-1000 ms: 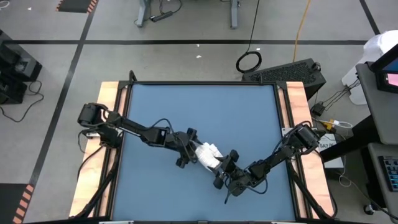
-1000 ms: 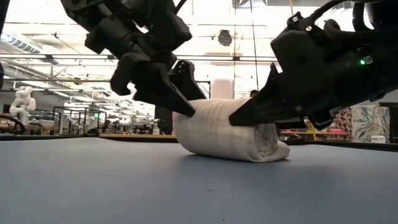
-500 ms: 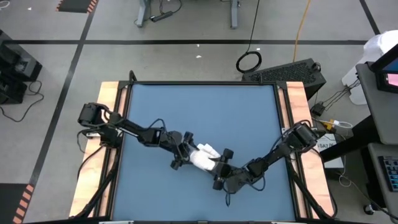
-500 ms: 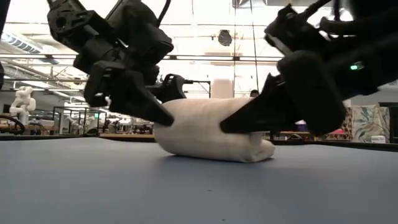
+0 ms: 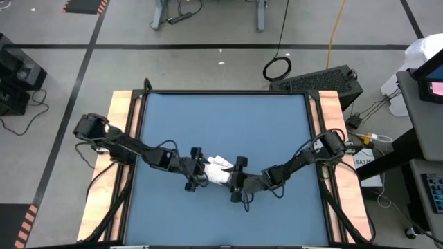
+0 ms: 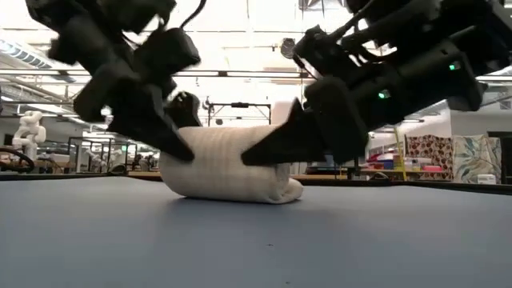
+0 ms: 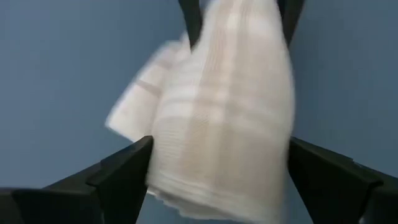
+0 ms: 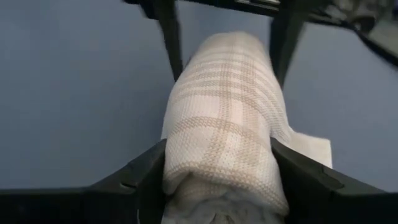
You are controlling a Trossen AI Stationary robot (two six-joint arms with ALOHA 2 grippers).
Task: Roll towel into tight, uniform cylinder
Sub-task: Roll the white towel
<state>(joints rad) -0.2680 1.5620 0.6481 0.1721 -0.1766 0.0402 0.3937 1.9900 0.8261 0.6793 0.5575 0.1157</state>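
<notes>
The towel (image 5: 217,168) is a white cloth with faint grid lines, rolled into a short thick cylinder. It lies lengthwise left to right on the blue table (image 5: 228,117), a little nearer than centre, and its underside (image 6: 232,196) rests on the surface. My left gripper (image 5: 202,171) is at its left end and my right gripper (image 5: 234,178) at its right end, each with one finger on either side of the roll. A loose flap (image 8: 311,149) sticks out beside the roll. My left gripper has the roll's left end (image 7: 186,180) between its two fingers (image 7: 127,171), which meet its two long sides. They come from the table's left, slanting down, and lie along the roll. The roll rests on the table. My right gripper pinches the roll's right end (image 8: 217,180) between its two fingers (image 8: 143,171), one on each long side. They come from the table's right, slightly downward, and lie along the roll, which stays on the table.
Wooden rails (image 5: 124,138) (image 5: 331,114) run along the table's left and right sides. Bare blue surface lies all around the roll. Beyond the far right corner, on the floor, are a black case (image 5: 325,79) and a cable coil (image 5: 277,68).
Both grippers have gone toward the table's left edge, and both wrists have rolled. The towel roll has slid left along the table between them. It now lies more squarely left to right than before.
</notes>
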